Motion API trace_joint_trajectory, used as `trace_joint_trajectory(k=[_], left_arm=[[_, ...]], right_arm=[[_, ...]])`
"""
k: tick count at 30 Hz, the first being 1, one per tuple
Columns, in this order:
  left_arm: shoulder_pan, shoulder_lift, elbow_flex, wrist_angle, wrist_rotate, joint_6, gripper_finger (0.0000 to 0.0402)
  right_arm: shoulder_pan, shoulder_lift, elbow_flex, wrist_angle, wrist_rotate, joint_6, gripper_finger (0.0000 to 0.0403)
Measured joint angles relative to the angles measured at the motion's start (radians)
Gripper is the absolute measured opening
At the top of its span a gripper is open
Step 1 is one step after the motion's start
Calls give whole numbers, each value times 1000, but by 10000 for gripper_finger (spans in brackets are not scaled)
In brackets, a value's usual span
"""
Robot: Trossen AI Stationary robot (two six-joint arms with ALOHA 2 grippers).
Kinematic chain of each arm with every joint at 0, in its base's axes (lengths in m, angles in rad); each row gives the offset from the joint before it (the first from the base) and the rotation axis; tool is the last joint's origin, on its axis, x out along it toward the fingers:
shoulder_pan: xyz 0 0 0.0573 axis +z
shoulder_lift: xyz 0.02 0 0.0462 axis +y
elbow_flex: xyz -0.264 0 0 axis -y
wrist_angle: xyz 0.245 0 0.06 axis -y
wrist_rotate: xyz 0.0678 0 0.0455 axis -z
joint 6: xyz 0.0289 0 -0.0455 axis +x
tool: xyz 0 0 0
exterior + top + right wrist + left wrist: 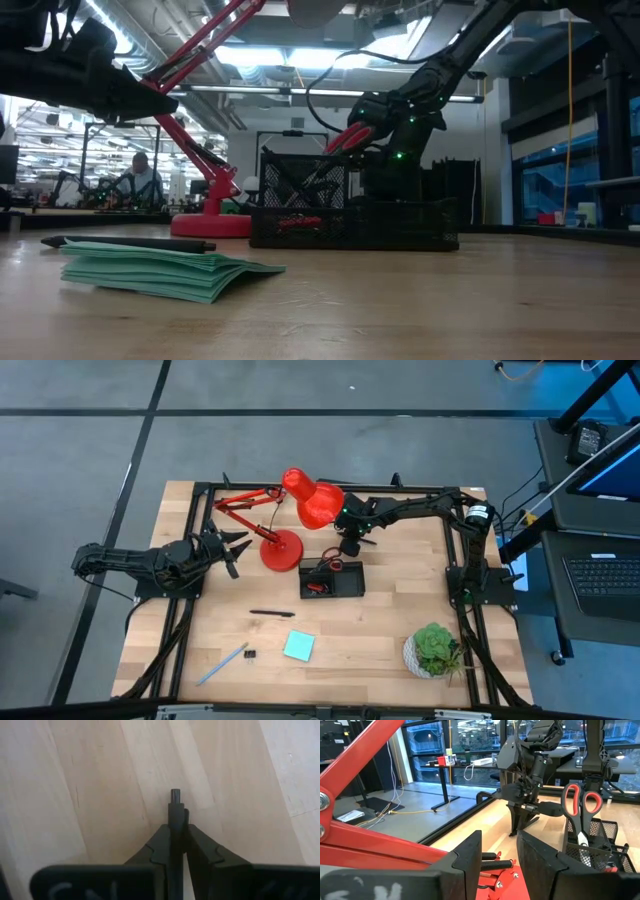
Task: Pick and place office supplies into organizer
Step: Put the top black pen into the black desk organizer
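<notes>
**deskbot_fan:** right gripper [176, 827] has its fingers [159, 845] clamped on a thin black pen [175, 805], tip poking out just past them, bare table [75, 795] beyond. Left gripper [497, 852] hangs parted by the red lamp [300, 500], gripping nothing.

**gridlock:** and the organizer [332, 580]?

**deskbot_fan:** right beside those right fingers. Red-handled scissors [581, 807] stand upright in it, plus something small and red lower down, can't make it out. Teal sticky pad [298, 646] and light-blue pen [222, 663] lie well apart from both.
</notes>
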State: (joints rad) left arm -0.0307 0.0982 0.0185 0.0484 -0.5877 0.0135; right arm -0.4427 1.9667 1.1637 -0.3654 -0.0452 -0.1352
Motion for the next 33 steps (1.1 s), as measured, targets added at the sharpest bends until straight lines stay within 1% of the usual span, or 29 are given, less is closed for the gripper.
trace_joint_trajectory(k=[3,10,16,24,27,33], left_arm=[[0,0,0,0,0,0,118],[0,0,0,0,0,0,118],[0,0,0,0,0,0,118],[0,0,0,0,0,0,118],[0,0,0,0,0,0,118],[0,0,0,0,0,0,118]], right_arm=[[0,1,17,-26,0,0,43],[2,9,100,-149,0,3,43],[9,8,132,-169,1,2,42],[10,-1,134,-190,0,-2,7],[10,-1,134,-196,0,-3,2],[10,-2,135,-199,0,-23,19]])
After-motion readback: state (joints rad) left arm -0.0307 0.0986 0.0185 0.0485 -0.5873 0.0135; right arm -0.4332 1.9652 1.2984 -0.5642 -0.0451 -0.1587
